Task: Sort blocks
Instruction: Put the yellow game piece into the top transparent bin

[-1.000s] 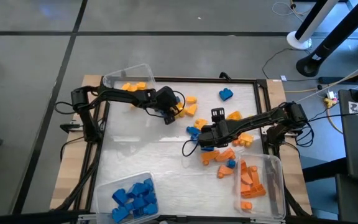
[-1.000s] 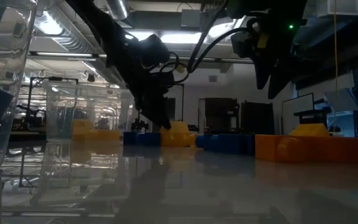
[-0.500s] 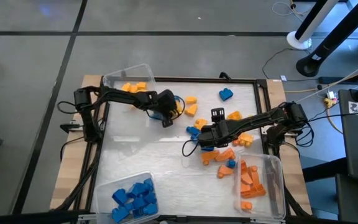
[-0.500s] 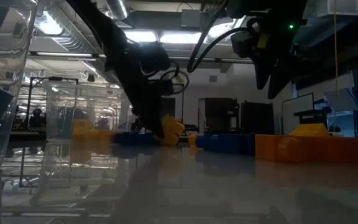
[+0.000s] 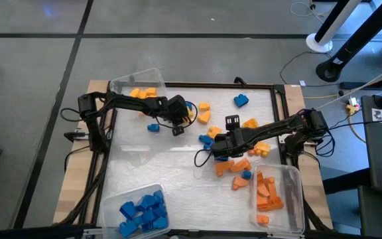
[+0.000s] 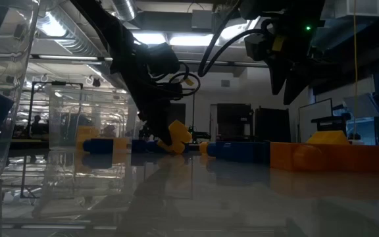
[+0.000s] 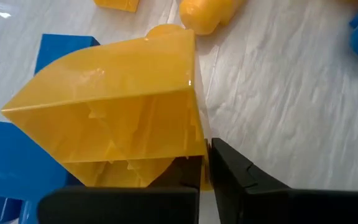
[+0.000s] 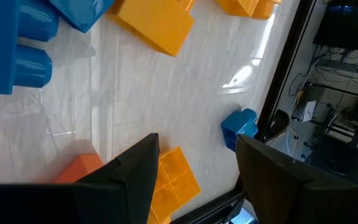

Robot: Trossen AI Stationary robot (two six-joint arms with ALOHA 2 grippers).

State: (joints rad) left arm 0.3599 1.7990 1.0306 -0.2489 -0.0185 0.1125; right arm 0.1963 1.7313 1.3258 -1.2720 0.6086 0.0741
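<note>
White tabletop (image 5: 151, 166), left gripper (image 5: 176, 127) clamping yellow block (image 7: 117, 124), right gripper (image 5: 212, 151) spread, empty.

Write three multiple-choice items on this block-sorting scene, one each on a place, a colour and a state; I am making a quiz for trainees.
1. Where does the clear plastic bin of blue studded bricks sit in the high view?
A. bottom left
B. top right
C. centre

2. What colour is the plastic brick in the left pincer?
A. blue
B. yellow
C. green

3. How is the right pincer?
A. shut on a brick
B. open, empty
C. out of view

Answers:
1 A: the bin of blue bricks lies at the table's bottom-left corner.
2 B: the left pincer grips a yellow brick.
3 B: the right pincer has its fingers apart, with nothing between.
</note>
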